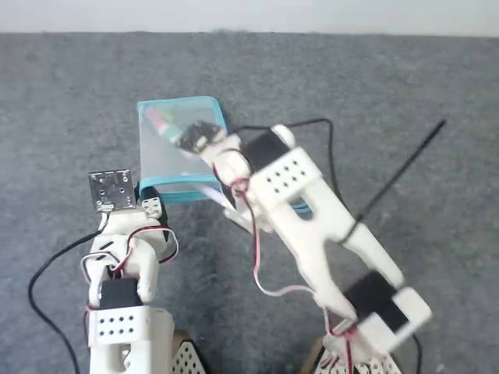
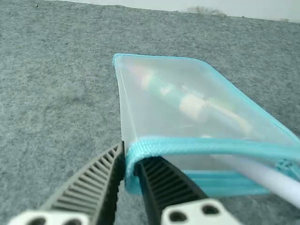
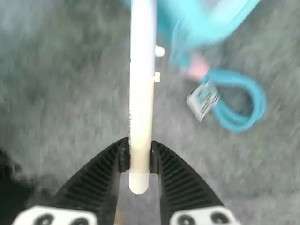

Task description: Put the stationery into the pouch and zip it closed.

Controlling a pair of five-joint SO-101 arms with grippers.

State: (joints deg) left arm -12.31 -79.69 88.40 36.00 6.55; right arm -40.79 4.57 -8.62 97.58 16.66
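Jaws pinch pouch (image 2: 174, 123), pen (image 3: 141, 93); grey carpet (image 1: 78, 86) below.

Left gripper (image 2: 129, 161) clamped, right gripper (image 3: 139, 152) clamped too — both arms extended forward

Counter (image 1: 70, 93): covered from edge to edge in a grey, felt-like fabric.
Fabric texture: mottled and fibrous, with lighter and darker flecks; it lies flat, with no visible folds or seams.
Pale band (image 1: 249, 15): a plain, off-white strip along the counter's far edge, in the high view and the left wrist view.
Join: band and grey fabric meet in a nearly straight line.
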